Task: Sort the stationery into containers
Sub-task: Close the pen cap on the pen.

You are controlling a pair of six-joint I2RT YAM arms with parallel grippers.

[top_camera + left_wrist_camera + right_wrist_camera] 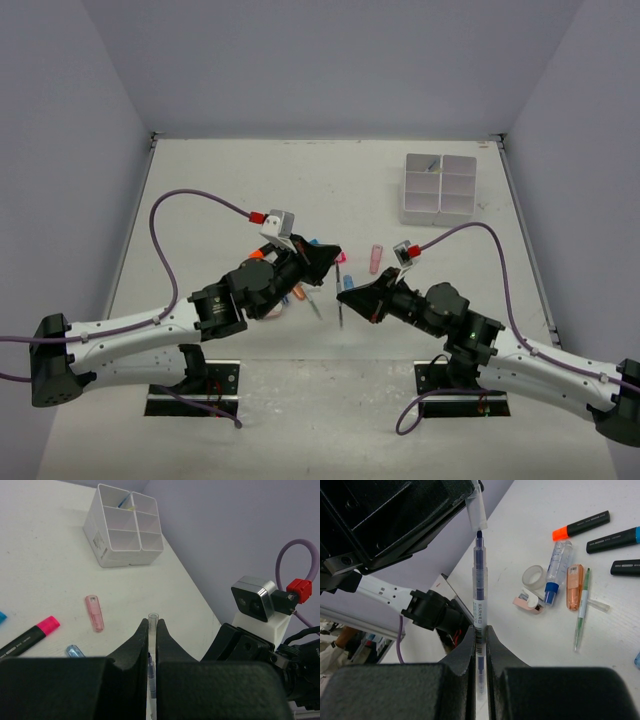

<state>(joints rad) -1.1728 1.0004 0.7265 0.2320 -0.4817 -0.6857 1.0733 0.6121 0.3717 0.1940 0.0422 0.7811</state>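
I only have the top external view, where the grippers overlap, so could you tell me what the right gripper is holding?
Observer: The right gripper is shut on a clear-barrelled blue pen, its tip uncovered.
Operator: Thank you; and the left gripper?
Observer: It pinches a clear cap, its mouth right at the pen's tip.
Operator: Is anything in the organiser box yet?
Observer: The left wrist view shows a blue and yellow item in one far compartment.
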